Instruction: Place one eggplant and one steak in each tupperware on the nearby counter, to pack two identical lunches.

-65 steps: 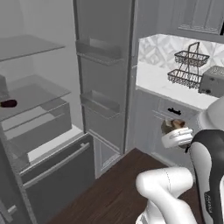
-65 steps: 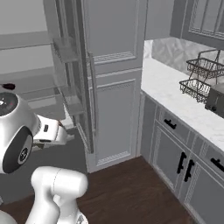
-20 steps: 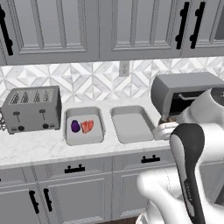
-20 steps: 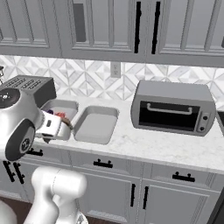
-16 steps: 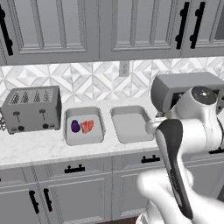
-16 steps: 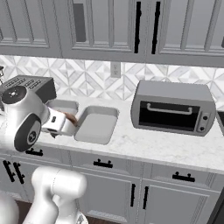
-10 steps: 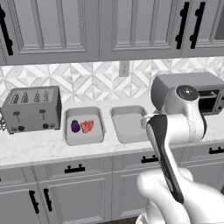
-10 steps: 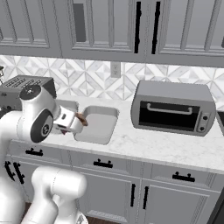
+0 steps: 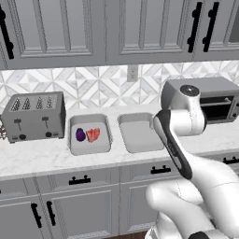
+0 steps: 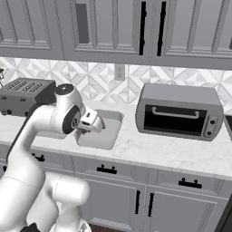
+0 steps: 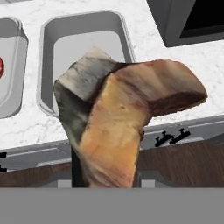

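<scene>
Gripper (image 10: 100,124) part-closed, clamping a steak (image 11: 127,127) above the right tub (image 9: 136,133); left tub (image 9: 88,145) holds eggplant (image 9: 80,135) and steak.

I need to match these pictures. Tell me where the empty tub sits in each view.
Left base view: empty tub at centre, right of the filled tub, partly behind the arm.
Right base view: left of centre, rim beside the hand, left of the oven.
Hand view: top centre, behind the held steak.
Shared landmark: the oven, right of the tub.
</scene>
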Robot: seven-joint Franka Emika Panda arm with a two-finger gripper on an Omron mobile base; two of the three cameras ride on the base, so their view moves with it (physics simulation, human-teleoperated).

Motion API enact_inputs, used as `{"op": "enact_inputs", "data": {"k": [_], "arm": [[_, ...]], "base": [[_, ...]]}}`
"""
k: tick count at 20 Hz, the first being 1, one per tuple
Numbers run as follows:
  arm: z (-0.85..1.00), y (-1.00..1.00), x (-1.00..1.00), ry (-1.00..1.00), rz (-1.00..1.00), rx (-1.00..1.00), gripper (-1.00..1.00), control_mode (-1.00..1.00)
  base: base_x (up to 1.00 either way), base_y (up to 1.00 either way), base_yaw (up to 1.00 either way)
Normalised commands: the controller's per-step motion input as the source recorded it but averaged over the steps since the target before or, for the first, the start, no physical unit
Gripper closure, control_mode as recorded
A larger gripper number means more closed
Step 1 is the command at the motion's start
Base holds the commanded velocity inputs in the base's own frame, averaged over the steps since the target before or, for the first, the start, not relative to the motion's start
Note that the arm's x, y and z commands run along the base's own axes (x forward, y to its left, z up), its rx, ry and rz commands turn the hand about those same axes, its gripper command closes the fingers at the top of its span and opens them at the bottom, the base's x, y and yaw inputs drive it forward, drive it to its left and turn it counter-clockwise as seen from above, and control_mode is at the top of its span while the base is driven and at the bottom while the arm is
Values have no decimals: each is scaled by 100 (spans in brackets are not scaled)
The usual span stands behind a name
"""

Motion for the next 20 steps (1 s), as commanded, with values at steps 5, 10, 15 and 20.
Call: {"op": "enact_inputs", "data": {"k": [5,10,15,20], "arm": [[-46,-19,65,1,0,0,100,-100],[-52,-1,65,1,0,0,100,-100],[-36,0,67,5,0,0,100,-100],[-39,0,56,1,0,0,100,-100]], "base": [[0,0,0],[0,0,0],[0,0,0],[0,0,0]]}}
